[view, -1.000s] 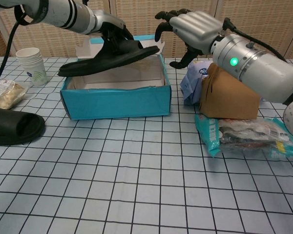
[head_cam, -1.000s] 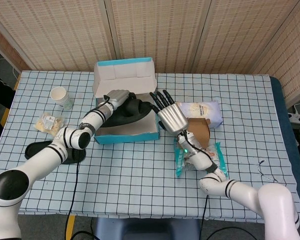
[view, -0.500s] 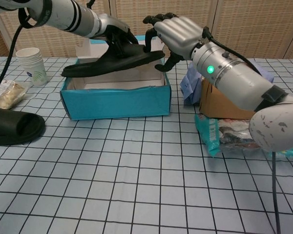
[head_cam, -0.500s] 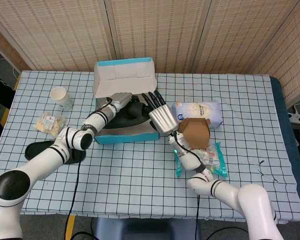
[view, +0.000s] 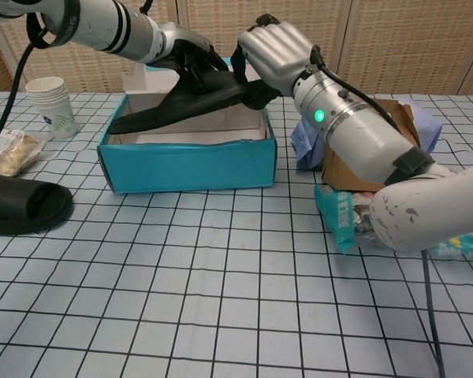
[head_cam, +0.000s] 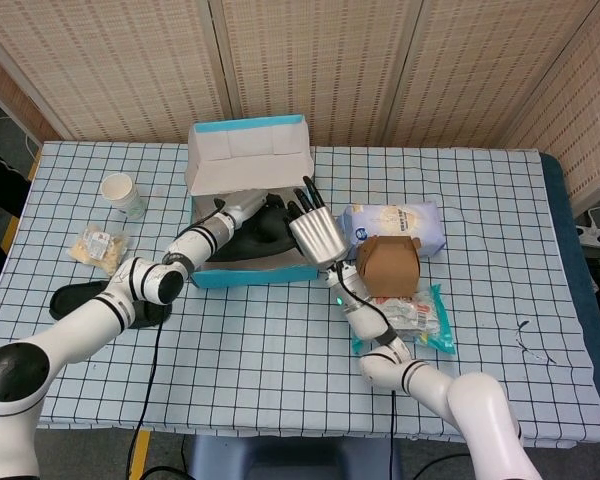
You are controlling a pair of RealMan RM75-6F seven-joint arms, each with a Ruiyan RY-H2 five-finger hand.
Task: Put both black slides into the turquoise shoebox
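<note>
One black slide (view: 191, 96) is held tilted over the open turquoise shoebox (view: 188, 164), its lower end dipped inside the box toward the left wall and its raised end near the right wall. It is gripped from above by the left hand (view: 183, 49), whose fingers are wrapped on the slide's upper part. The right hand (view: 270, 55) is pressed against the slide's raised end, its dark fingers curled over it; whether it truly grips or only touches cannot be told. In the head view the same slide (head_cam: 256, 232) is seen within the shoebox (head_cam: 255, 270), between the left hand (head_cam: 248, 208) and the right hand (head_cam: 316, 232). The second black slide (view: 24, 205) lies flat on the table (view: 221, 299) near its left edge, well apart from the box. A paper cup (view: 49, 105) and a wrapped snack (view: 6, 150) are placed toward the far left corner. Right of the box, a brown carton (head_cam: 388, 264), a pale bag (head_cam: 400, 222) and a teal packet (head_cam: 420, 318) are found close together.
</note>
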